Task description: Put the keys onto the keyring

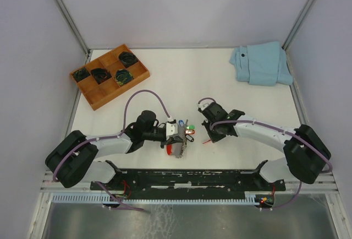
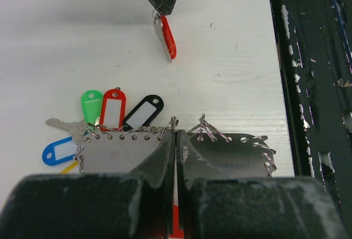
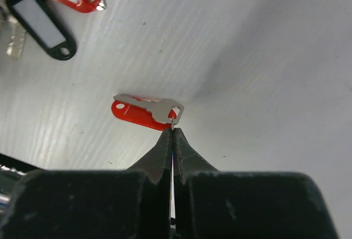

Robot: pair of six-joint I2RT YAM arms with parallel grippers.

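Note:
My left gripper is shut on a thin wire loop of the keyring, a grey plate edged with wire rings that lies on the white table. Green, red, black and blue tags fan out from its far edge, and a silver key lies among them. From above the bunch sits under the left gripper. My right gripper is shut on the small ring of a silver key with a red tag, held just above the table. That gripper is a little to the right of the bunch.
A wooden tray with dark coiled items stands at the back left. A folded light-blue cloth lies at the back right. A black rail runs along the near edge, close to the keyring.

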